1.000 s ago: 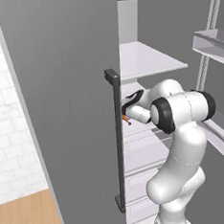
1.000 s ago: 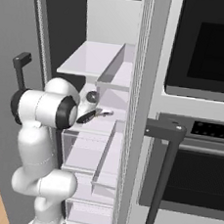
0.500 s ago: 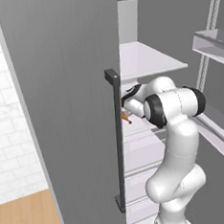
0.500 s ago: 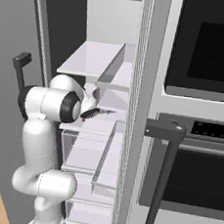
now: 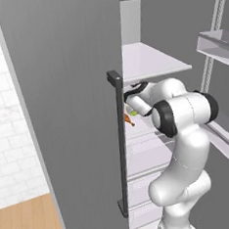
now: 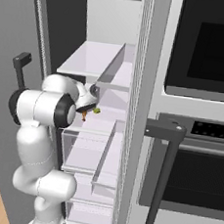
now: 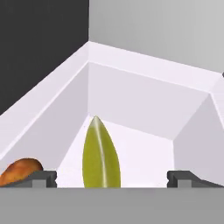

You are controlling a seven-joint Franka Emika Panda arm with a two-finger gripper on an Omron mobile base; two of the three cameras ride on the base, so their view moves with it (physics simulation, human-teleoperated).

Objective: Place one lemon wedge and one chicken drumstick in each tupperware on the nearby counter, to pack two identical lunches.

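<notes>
Hand view: the end effector (image 7: 112, 177), fingers spread, has drawn back and up from the fridge shelf (image 7: 144, 148), now straddling the lemon wedge (image 7: 101, 157), ready to grasp.

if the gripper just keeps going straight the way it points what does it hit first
Most likely the lemon wedge, lying between the open gripper tips; depth is unclear. The drumstick sits off to the side.
</notes>
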